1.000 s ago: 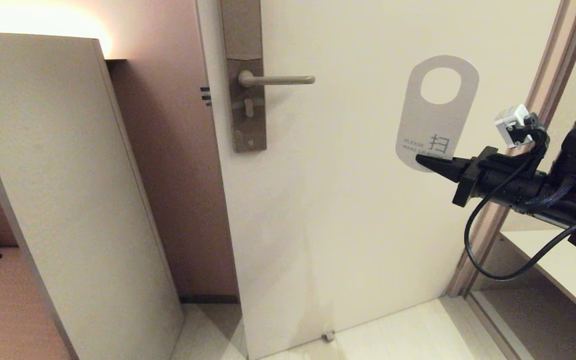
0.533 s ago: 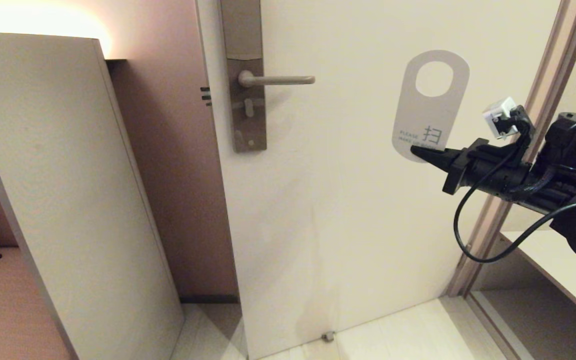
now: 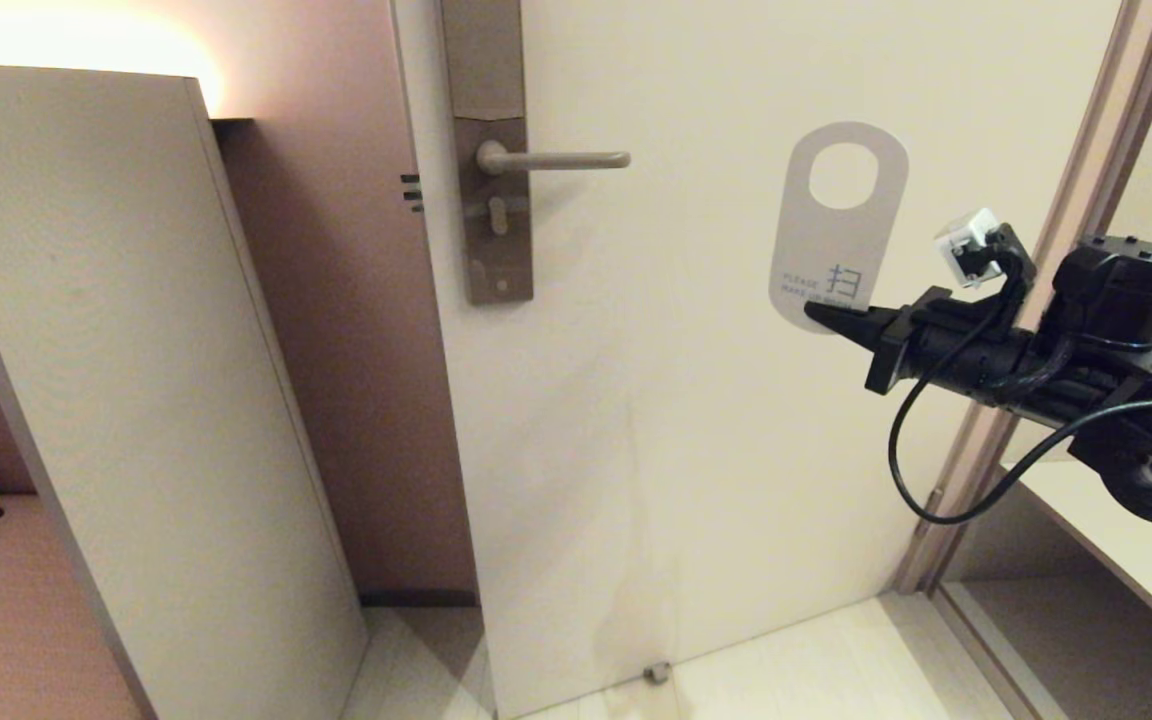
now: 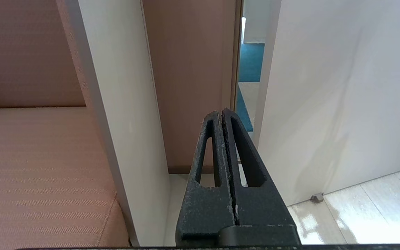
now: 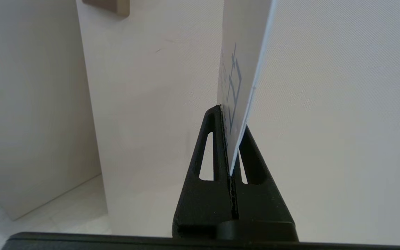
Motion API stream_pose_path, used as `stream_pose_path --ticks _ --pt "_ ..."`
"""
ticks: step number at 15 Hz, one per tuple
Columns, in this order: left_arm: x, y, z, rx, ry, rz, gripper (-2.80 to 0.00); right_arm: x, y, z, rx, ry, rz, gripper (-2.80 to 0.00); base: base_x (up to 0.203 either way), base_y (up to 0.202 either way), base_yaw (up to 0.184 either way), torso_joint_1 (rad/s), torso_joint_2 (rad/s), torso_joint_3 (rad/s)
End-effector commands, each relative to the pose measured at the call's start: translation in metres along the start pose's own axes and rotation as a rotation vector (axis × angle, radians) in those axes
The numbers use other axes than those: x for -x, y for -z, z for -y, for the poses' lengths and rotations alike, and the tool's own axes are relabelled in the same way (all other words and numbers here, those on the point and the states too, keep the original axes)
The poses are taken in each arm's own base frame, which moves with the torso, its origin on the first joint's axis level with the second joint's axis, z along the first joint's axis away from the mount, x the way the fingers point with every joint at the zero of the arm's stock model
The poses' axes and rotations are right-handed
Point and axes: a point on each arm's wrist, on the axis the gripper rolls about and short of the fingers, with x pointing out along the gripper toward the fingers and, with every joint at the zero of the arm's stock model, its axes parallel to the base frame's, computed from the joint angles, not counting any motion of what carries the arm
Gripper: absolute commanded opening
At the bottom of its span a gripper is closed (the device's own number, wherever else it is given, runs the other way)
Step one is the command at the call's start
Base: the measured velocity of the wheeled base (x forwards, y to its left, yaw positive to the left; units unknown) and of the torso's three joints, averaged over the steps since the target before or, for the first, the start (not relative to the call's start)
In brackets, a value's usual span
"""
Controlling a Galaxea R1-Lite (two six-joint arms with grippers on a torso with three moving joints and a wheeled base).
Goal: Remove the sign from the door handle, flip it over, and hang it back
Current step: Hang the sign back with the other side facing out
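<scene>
The right gripper [image 3: 821, 315], a black pincer with 2 tapered fingers, is clenched on the bottom edge of the flat white card sign [image 3: 836, 225] with its large oval hole. The sign stands upright above the fingertips, its "Make up" face toward the head camera, in front of the cream door [image 3: 696, 420]. The slim horizontal brushed-metal door handle [image 3: 556, 159] lies well apart, up and to the pincer's left, bare. The left gripper [image 4: 223, 116] is clenched on nothing, low beside the door.
</scene>
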Motion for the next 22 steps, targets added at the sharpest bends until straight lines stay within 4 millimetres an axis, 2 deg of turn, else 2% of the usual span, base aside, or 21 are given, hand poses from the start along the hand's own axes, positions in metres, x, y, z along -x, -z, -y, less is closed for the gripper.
stream_pose_path --ticks 1,7,12,19,22 --pt "0.000 0.000 0.000 0.000 -0.001 -0.001 -2.80 -0.003 0.004 0.000 -0.003 -0.007 -0.005 -2.80 0.000 0.000 0.000 0.000 0.00 0.000" --pt "0.000 0.000 0.000 0.000 -0.002 -0.001 -2.80 -0.027 -0.005 0.013 0.030 -0.013 0.045 -2.80 0.000 0.000 0.000 0.000 0.00 0.000" --pt "0.000 0.000 0.000 0.000 -0.001 -0.001 -2.80 -0.050 -0.007 0.001 0.045 -0.067 0.067 -2.80 0.000 0.000 0.000 0.000 0.00 0.000" --pt "0.000 0.000 0.000 0.000 -0.001 -0.001 -2.80 -0.071 0.008 -0.001 0.018 -0.098 0.032 -2.80 0.000 0.000 0.000 0.000 0.00 0.000" --pt "0.000 0.000 0.000 0.000 -0.001 -0.001 -2.80 -0.079 0.005 0.000 0.000 -0.096 0.002 -2.80 0.000 0.000 0.000 0.000 0.00 0.000"
